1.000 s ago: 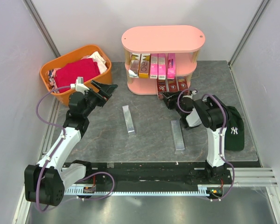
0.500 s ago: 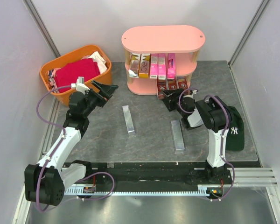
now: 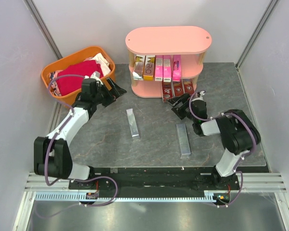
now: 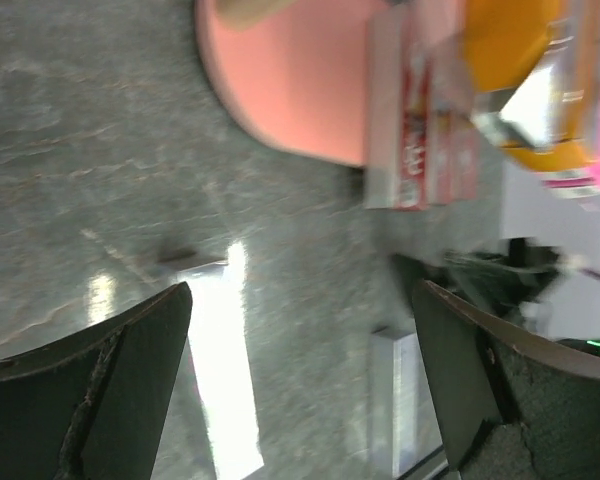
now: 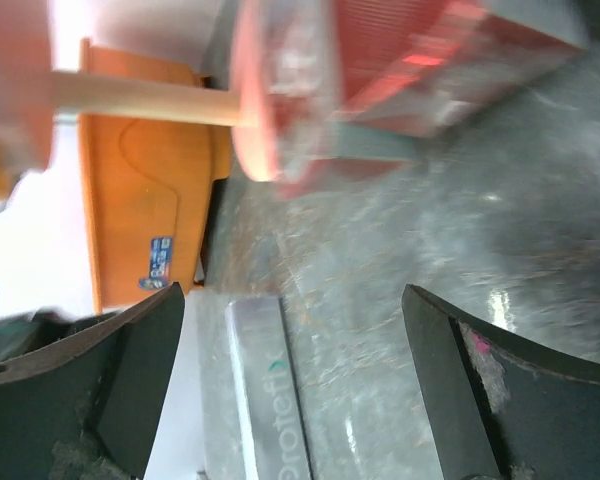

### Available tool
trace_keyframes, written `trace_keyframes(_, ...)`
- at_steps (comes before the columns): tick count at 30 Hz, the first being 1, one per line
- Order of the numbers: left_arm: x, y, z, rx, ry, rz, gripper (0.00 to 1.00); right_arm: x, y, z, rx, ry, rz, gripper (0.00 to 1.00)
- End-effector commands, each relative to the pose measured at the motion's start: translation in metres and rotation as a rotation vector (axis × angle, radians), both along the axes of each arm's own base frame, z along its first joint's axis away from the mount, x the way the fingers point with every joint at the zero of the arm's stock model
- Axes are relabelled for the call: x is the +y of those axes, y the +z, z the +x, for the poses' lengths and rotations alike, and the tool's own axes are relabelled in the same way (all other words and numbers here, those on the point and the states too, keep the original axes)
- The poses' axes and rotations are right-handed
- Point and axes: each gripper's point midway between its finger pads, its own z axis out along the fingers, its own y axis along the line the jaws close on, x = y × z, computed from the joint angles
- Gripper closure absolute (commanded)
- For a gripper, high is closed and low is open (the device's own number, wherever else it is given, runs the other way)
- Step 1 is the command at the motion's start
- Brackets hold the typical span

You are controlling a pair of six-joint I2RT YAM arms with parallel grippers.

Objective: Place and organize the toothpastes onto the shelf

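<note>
top view / shelf: pink three-tier oval shelf [image 3: 168,39] stands at the back of the grey stone-look table [image 3: 154,144].
top view / stocked: the middle tier has a silver-and-gold carton [image 3: 137,68] that looks tilted, a yellow-gold carton [image 3: 149,67] and three bright pink cartons [image 3: 167,68], all lying with their ends facing out. The bottom tier has three dark red cartons [image 3: 177,88] side by side.
top view / still out: left silver-grey carton [image 3: 133,123] lies flat mid-table. Right silver-grey carton [image 3: 183,139] lies flat near the right arm. They are well apart from each other and from the shelf.
top view / claws: left gripper [image 3: 119,89] is spread wide with nothing in it, between the orange plastic basket [image 3: 47,77] and the shelf. Right gripper [image 3: 176,105] is spread wide and carries nothing, just in front of the dark red cartons. I can't tell whether it touches them.
left wrist / claw: left gripper [image 4: 302,300] has its jaws apart with nothing between them. The left silver-grey carton [image 4: 220,380] is on the table below, and the shelf's bottom deck [image 4: 290,80] and dark red cartons [image 4: 415,120] are ahead. The view is blurred.
right wrist / claw: right gripper [image 5: 292,300] is released and holds nothing. One silver-grey carton [image 5: 265,400] with lettering lies below it, and the dark red cartons [image 5: 420,60] sit close above.
progress: my read is mostly done, with eight cartons shelved and two to go.
remaining: pick up both silver-grey cartons and slot them in. The tilted one probably needs straightening.
</note>
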Motion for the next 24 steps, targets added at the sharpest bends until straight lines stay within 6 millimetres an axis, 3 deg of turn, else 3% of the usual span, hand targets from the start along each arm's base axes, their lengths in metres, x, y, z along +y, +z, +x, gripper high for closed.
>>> trace_keyframes(1,0.001,-0.03,-0.004,0.093,-0.098,0.156,0.02,-0.005,0.031,-0.014,-0.08,0.047,-0.15,0.02)
trace_keyframes(6,-0.019,-0.071,0.001,0.215,-0.19,0.246,0.02,-0.01,0.065,-0.023,-0.137,0.049,-0.273,0.02)
trace_keyframes(11,-0.038,-0.103,-0.002,0.327,-0.239,0.314,0.04,-0.017,0.084,-0.028,-0.177,0.039,-0.339,0.02)
trace_keyframes(18,-0.058,-0.132,-0.008,0.439,-0.328,0.377,0.17,-0.02,0.08,-0.032,-0.161,0.034,-0.355,0.02)
trace_keyframes(24,-0.051,-0.156,-0.015,0.527,-0.34,0.446,0.38,-0.019,0.075,-0.032,-0.151,0.039,-0.348,0.02)
